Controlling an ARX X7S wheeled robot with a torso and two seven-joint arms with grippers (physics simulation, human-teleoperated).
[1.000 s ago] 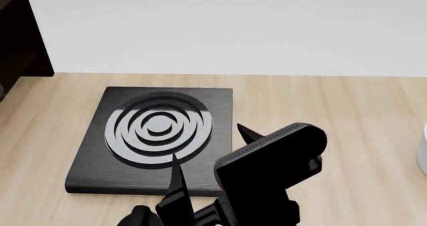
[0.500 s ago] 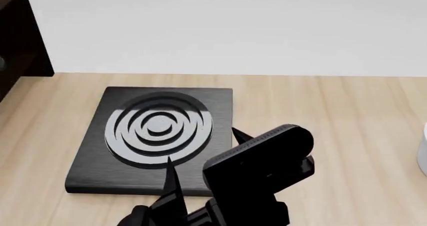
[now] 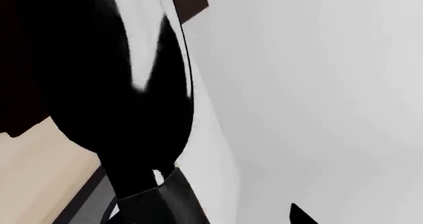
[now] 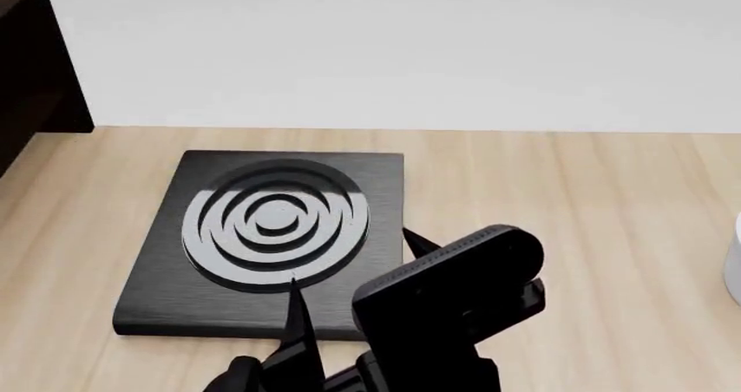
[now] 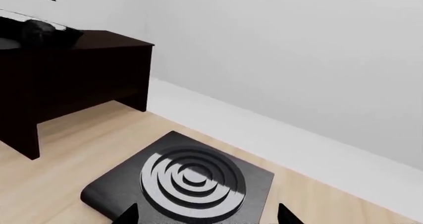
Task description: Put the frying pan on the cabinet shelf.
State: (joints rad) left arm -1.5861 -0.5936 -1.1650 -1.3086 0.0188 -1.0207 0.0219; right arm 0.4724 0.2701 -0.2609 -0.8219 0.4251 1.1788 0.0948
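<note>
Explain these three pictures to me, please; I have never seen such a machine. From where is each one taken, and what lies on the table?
These are simulator renders of a robot with two arms. The head view looks down from the robot's head at a light wooden tabletop with a square black stove plate on it; the black block in front is the right arm. The right wrist view looks from that arm: the right gripper is open and empty near the plate, and a dark cabinet stands beyond. The left part of the left wrist view is taken up by the glossy black frying pan, very close to the camera; whether it is gripped cannot be told.
</note>
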